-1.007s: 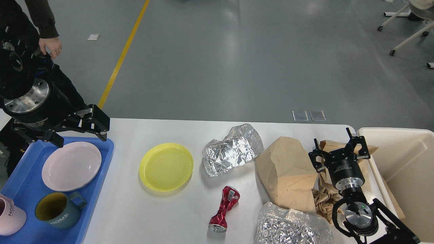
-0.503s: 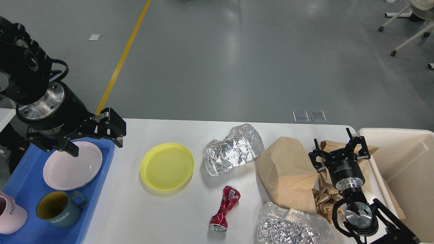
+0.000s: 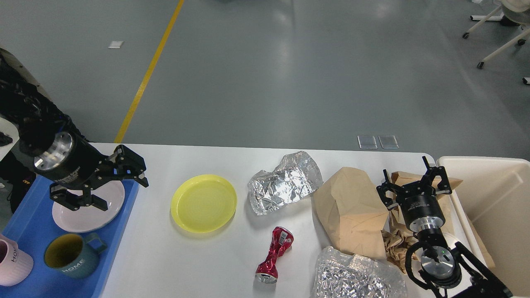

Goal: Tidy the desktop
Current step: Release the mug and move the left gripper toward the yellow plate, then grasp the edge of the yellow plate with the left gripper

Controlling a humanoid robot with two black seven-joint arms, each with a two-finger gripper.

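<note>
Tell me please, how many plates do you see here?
2. The pink plate lies in the blue tray at the left, partly behind the left pincer. The yellow plate lies on the desktop.

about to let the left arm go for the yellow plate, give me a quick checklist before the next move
1. Left hand open and holding nothing: ok.
2. Yellow plate lies flat on the desktop with nothing on it: ok.
3. Path from left hand to plate clear: ok, only bare tabletop between.
4. Room in the blue tray for the plate: cannot tell, the pink plate and mugs fill most of what shows.
5. Right hand open, away from the plate: ok.
</note>
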